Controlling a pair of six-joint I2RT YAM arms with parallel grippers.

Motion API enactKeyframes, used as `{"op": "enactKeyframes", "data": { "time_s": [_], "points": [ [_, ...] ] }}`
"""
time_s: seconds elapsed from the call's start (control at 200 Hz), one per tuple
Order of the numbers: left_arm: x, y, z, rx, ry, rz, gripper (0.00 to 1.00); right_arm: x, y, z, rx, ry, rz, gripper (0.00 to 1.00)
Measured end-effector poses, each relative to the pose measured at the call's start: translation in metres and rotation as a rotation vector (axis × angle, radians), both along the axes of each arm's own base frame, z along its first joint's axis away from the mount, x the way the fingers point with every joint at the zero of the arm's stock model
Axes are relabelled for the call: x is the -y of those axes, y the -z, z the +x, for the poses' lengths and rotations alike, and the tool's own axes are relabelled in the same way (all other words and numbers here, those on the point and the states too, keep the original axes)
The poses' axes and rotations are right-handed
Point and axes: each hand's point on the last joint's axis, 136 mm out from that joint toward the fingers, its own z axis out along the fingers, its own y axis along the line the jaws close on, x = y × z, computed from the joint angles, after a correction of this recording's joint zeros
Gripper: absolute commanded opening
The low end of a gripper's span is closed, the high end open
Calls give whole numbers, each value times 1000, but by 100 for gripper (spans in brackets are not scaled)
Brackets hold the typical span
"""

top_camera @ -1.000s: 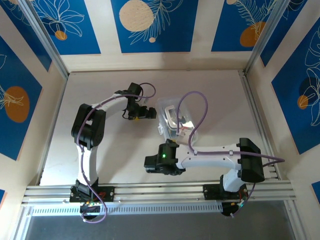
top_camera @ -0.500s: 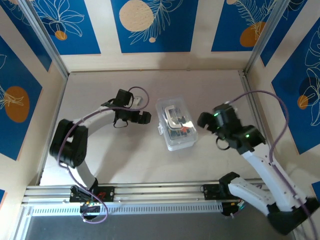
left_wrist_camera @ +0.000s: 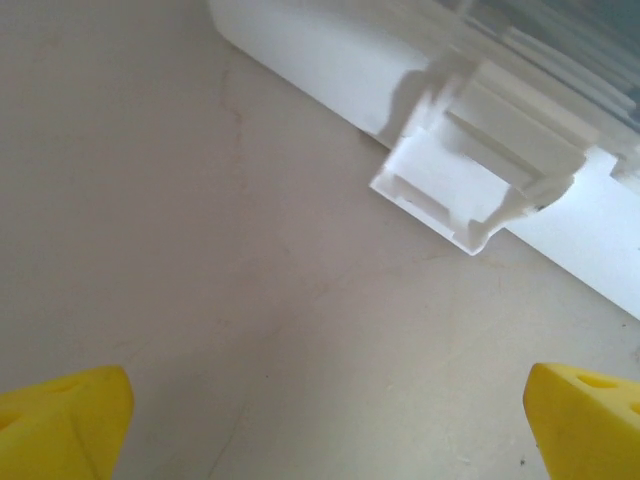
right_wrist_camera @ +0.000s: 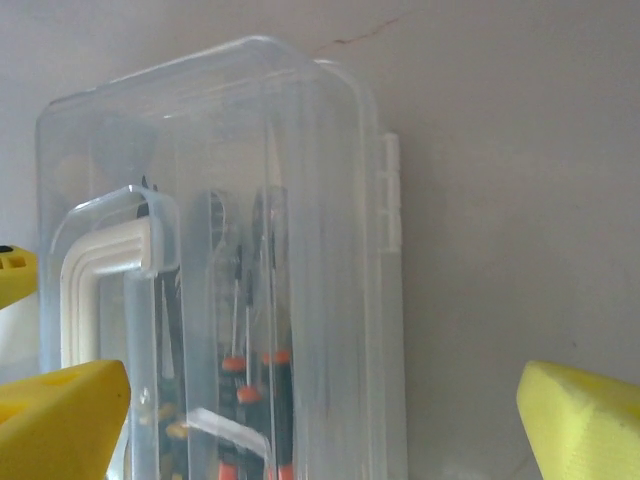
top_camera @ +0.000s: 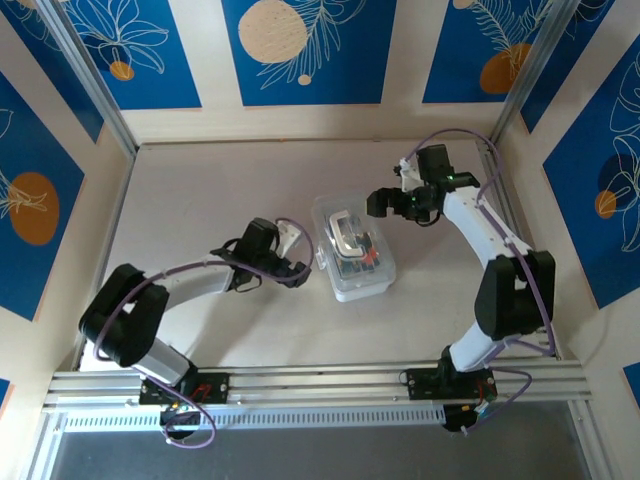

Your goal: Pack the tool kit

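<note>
Kit (top_camera: 352,248) lies mid-surface (top_camera: 200,190), lid down, long axis running away from the arm bases. Screwdrivers (right_wrist_camera: 245,380) show through the clear lid, with red and black handles. A white carry handle (right_wrist_camera: 95,290) sits on top.

Left pincer (top_camera: 295,272): wide open, empty, low over the surface just beside the kit's left wall and facing a white tab (left_wrist_camera: 480,165) there. Not touching.

Right pincer (top_camera: 385,203): wide open, empty, near the kit's far right corner, apart from it.

Risks, as judged:
- Kit looks light and the surface smooth. A push on the tab from the left alone would likely slide or spin the kit rather than seat the catch. The right side needs bracing.
- A fingertip could hook under the tab and lift the kit's edge.
- Lid may be resting down but not locked, so a lift could spill the tools.

Hard to read:
- Cannot tell whether the tab is snapped shut.
- Side tab (right_wrist_camera: 392,195) in the right wrist view could be hinge or catch.
- Pliers not made out, and glare on the lid hides much of the contents from above.
- Left wrist view cuts off most of the kit.
</note>
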Motion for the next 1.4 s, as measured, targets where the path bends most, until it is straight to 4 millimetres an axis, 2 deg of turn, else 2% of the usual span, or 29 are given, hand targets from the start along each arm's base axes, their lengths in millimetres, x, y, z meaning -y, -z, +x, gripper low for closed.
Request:
{"op": "enactKeyframes", "data": {
  "time_s": [0.12, 0.285, 0.53, 0.705, 1.0, 1.396],
  "points": [
    [16, 17, -2, 26, 57, 31, 100, -15, 9, 5, -6, -58, -8, 99],
    [26, 43, -5, 27, 111, 74, 100, -30, 19, 3, -23, -105, -18, 99],
    [39, 41, 12, 115, 121, 30, 100, -35, 22, 2, -33, -119, -20, 100],
    [43, 43, 15, 125, 124, 15, 100, -36, 24, 2, -41, -120, -22, 100],
    [39, 42, 20, 133, 74, 31, 100, -36, 23, 2, -44, -122, -23, 100],
    [28, 40, 32, 141, -26, 43, 100, -41, 32, -2, -75, -136, -29, 99]
  ]
}}
